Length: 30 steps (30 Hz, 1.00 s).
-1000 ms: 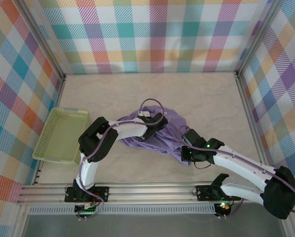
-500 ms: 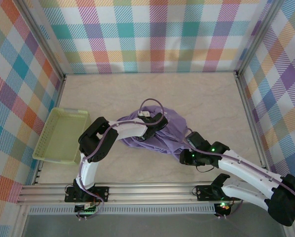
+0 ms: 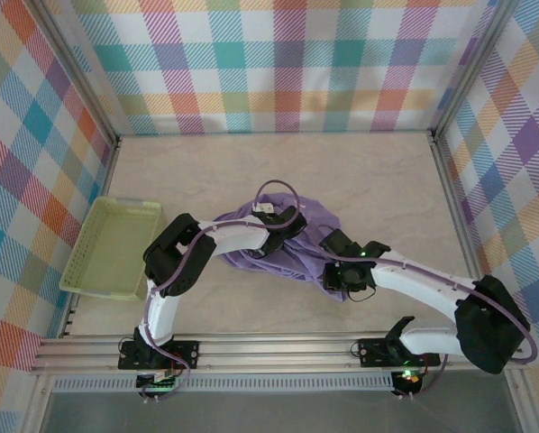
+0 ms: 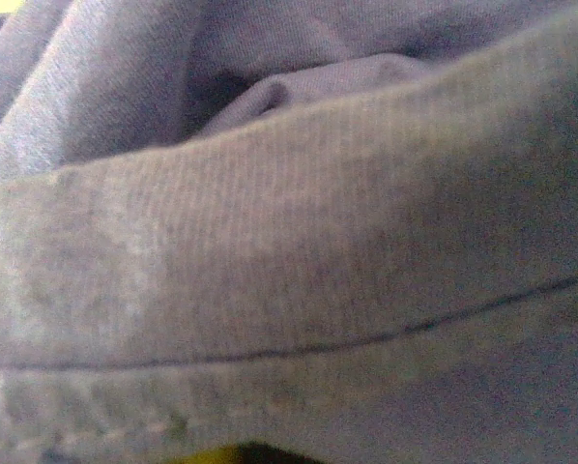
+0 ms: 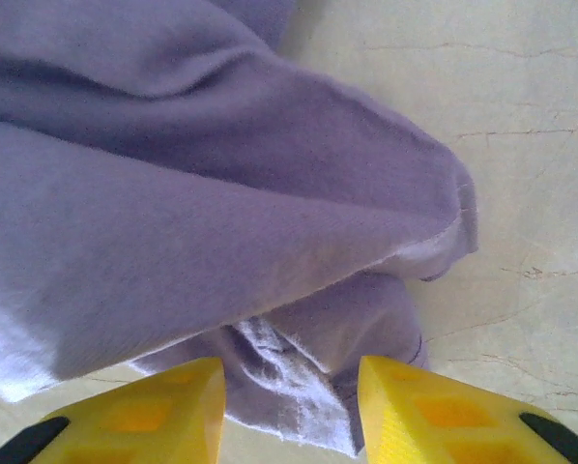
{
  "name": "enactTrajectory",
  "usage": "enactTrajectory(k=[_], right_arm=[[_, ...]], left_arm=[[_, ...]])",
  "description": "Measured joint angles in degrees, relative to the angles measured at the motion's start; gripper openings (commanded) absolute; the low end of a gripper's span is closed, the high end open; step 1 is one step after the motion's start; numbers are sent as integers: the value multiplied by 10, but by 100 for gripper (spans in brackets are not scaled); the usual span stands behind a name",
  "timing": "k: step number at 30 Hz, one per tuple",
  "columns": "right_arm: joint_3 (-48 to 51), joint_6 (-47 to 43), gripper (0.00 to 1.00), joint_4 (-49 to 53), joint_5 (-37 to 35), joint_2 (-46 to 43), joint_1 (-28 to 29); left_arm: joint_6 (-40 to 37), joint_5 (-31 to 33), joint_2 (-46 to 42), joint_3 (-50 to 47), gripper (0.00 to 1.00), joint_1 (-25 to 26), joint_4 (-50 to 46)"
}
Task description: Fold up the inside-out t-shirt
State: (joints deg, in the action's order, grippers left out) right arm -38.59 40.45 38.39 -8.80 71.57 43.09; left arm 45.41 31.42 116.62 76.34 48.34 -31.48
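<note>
The shirt (image 3: 316,225) is lying bunched in a wrinkled lavender heap near the middle of the tabletop (image 3: 378,180), closer to the near edge than to the far wall. It is not spread flat. Folds are piling over one another, and one lobe is trailing toward the near right.

The left arm (image 3: 224,236) is arching over from the left, and the left fingers (image 3: 274,242) are sitting down in the heap's upper left part. In the left wrist view the shirt (image 4: 289,242) is pressing right up against the lens. A ribbed band with a dark stitch line is running across, and looser folds are lying behind it. Whether these fingers are pinching the cloth or only resting in it, I cannot tell.

The right arm (image 3: 414,275) is reaching in from the right and ending at the near-right lobe of the heap. In the right wrist view the yellow right fingers (image 5: 144,416) are standing spread apart. A hemmed corner of the shirt (image 5: 173,193) is lying in the gap just ahead of them, unpinched, with pale marbled tabletop (image 5: 521,145) showing to its right.

A pale green tray (image 3: 89,271) is sitting at the left edge of the tabletop, well apart from the shirt. Plaid walls (image 3: 278,63) are enclosing the space on three sides.
</note>
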Motion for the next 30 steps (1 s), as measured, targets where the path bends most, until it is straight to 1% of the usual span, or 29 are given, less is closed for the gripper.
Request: enactTrajectory(k=[3,7,12,16,19,21,24,27,30], right_arm=[[0,-2,39,-6,5,6,0],[0,-6,30,-20,23,6,0],[2,-6,24,-24,42,-7,1],[5,-6,23,-23,51,-30,3],[6,-6,22,-24,52,-28,3],[6,-6,24,-24,50,-19,4],[6,-7,30,-21,36,0,4],[6,-7,40,-11,17,4,4],[6,-6,40,-4,4,4,4]], left_arm=[[0,0,0,0,28,0,0],[0,0,0,0,28,0,0],[0,0,0,0,28,0,0],[0,0,0,0,28,0,0],[0,0,0,0,28,0,0],[0,0,0,0,28,0,0],[0,0,0,0,28,0,0],[0,0,0,0,28,0,0],[0,0,0,0,28,0,0]])
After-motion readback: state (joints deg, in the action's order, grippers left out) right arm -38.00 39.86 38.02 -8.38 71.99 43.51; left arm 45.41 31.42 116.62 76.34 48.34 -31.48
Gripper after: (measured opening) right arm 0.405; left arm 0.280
